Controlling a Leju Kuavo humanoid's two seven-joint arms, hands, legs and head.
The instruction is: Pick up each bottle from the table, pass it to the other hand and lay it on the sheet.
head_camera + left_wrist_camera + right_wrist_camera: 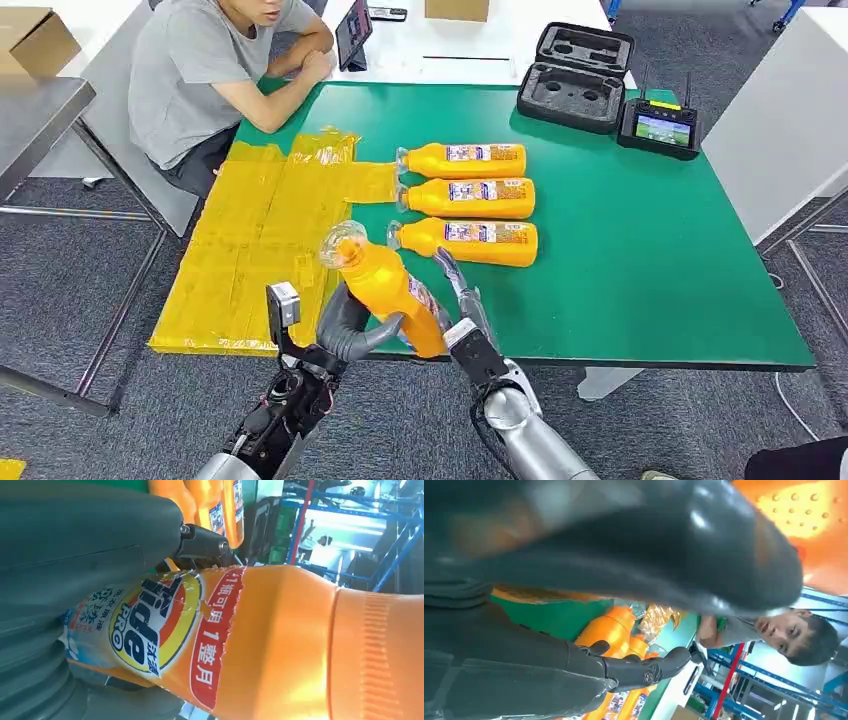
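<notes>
Bottle (385, 290), orange with a clear cap, hangs tilted over the counter's near edge, cap toward the yellow sheet (265, 240). Left of it, the sheet covers the counter's left end and lies bare, reaching the near and left edges. The left robot hand (345, 325) grips the bottle's lower body from the left. The right robot hand (455, 295) presses against the bottle's base from the right, fingers extended; whether it grips, I cannot tell. Three more bottles (470, 195) lie in a row just beyond, on the green counter (640, 260), open green to their right.
</notes>
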